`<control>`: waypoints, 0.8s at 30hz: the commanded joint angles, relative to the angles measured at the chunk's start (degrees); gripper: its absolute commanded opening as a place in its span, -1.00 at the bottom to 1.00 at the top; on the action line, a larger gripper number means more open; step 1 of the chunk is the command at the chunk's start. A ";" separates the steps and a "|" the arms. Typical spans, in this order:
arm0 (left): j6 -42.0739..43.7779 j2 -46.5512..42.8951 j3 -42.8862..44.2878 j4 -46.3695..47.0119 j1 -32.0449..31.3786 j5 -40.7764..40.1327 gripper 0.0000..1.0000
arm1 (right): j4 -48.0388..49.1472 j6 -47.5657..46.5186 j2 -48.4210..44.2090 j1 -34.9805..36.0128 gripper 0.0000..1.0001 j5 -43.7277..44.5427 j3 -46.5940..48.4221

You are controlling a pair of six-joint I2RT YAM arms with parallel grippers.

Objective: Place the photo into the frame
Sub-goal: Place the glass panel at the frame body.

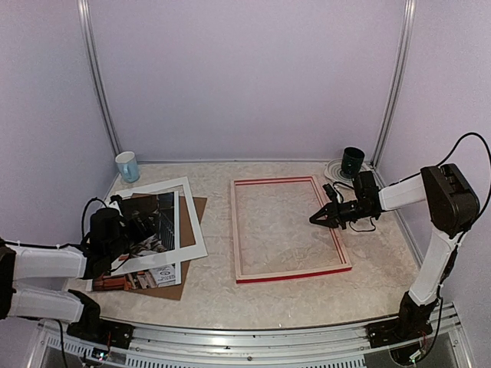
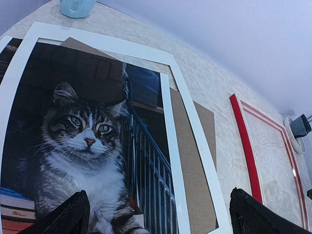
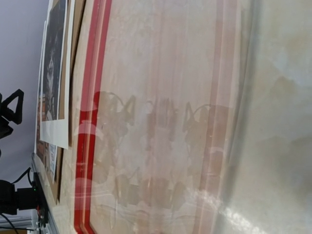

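Judging the photo (image 2: 78, 141) thin and floppy under the mat (image 2: 194, 136), left of the frame (image 1: 291, 274), we favoured its near edge; left gripper (image 2: 160, 217) hovered spread above, right gripper (image 1: 316, 219) pressed together.

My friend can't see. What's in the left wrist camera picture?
A photo of a grey-and-white tabby cat fills the view, lying with a white mat border and brown backing board. The red frame lies apart to the right, a pale blue cup sits at the top, and the left gripper has its jaws wide open below.
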 commanded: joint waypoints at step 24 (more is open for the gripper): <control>0.52 -0.32 -0.55 0.08 -0.15 -0.80 0.98 | -6.71 -3.62 -0.43 -0.63 -1.00 2.29 2.67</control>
